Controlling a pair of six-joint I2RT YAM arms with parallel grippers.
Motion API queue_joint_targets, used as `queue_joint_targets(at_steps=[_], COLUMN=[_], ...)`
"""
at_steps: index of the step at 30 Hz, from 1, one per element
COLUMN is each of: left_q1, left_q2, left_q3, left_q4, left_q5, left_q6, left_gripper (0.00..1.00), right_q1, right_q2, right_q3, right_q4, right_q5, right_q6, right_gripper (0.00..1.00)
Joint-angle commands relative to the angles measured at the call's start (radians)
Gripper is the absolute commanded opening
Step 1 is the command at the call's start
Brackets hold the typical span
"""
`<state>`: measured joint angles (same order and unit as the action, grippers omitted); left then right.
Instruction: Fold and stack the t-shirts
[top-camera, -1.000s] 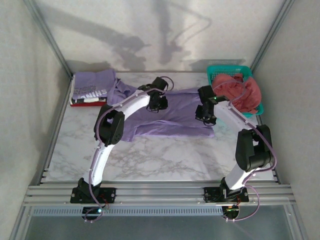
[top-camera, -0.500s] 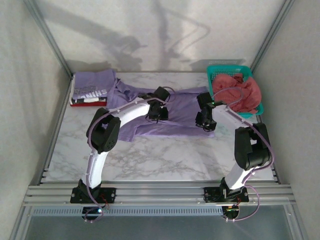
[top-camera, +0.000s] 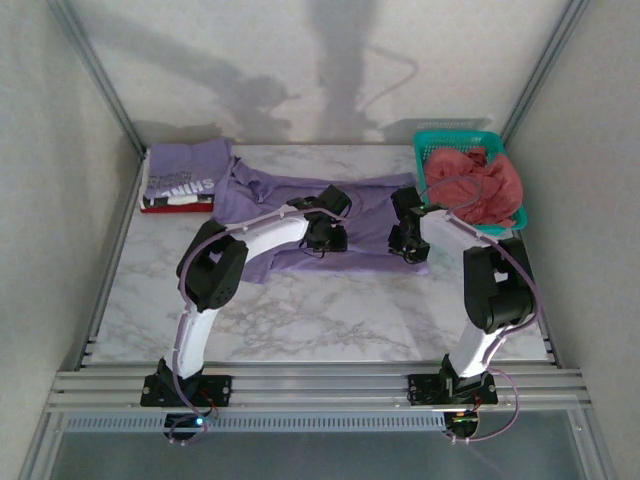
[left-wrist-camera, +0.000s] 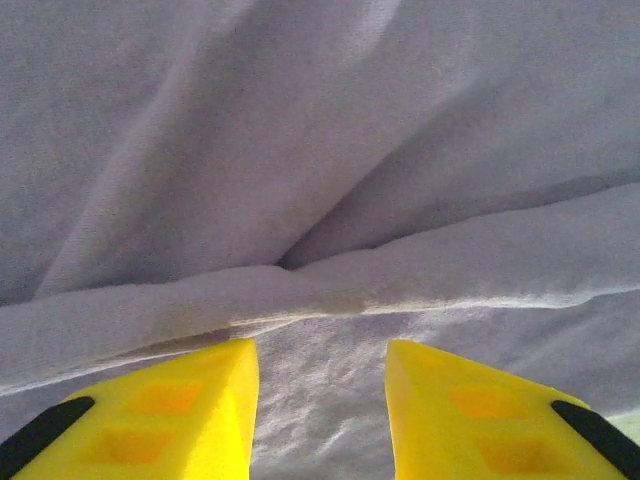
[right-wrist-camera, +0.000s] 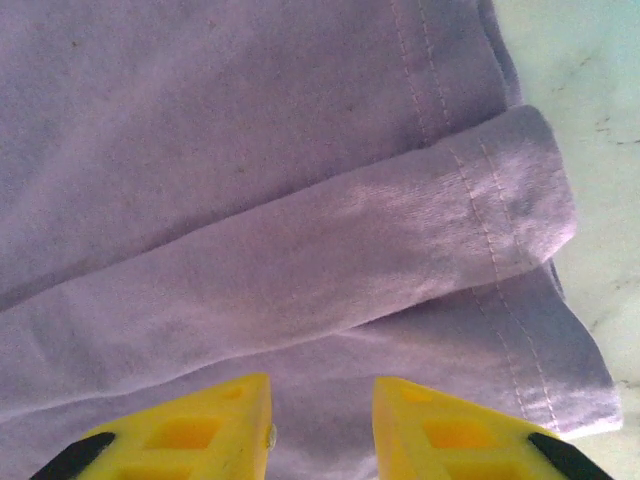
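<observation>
The overhead view is bright and even, with soft grey shadows thrown up the back wall (top-camera: 300, 80), so the light probably comes from the near side. The wrist views are dimmer and slightly soft, and the lavender t-shirt (left-wrist-camera: 300, 150) looks greyer in the left one and pinker in the right.

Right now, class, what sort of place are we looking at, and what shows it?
Probably a robot lab cell for laundry folding: robot arms at a marble-pattern table, aluminium framing, a lavender t-shirt spread beside a teal basket.
</observation>
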<state>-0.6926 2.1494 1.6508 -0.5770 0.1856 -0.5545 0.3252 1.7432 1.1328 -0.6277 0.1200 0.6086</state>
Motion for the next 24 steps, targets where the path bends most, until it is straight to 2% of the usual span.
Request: queue_joint_targets(at_steps=[1, 10, 20, 24], left_q1=[-0.005, -0.004, -0.002, -0.001], left_q2=[0.013, 0.020, 0.015, 0.016], left_q3=[0.018, 0.021, 0.005, -0.003], left_q4=[-0.006, -0.007, 0.000, 0.004], left_q5=[-0.023, -0.029, -0.031, -0.026], left_q6=[-0.009, -0.004, -0.004, -0.004], left_gripper=[0.38, 0.38, 0.38, 0.38], right_q1=[0.007, 0.006, 0.006, 0.007], right_q2=[0.022, 0.108, 0.113, 0.131], right_q3=[0.014, 0.066, 0.087, 0.090], right_q4=[0.020, 0.054, 0.053, 0.059], right_q5=[0.014, 0.027, 0.056, 0.066], right_q6=[-0.018, -0.026, -0.027, -0.019], right_gripper=[0.34, 0.32, 0.30, 0.24])
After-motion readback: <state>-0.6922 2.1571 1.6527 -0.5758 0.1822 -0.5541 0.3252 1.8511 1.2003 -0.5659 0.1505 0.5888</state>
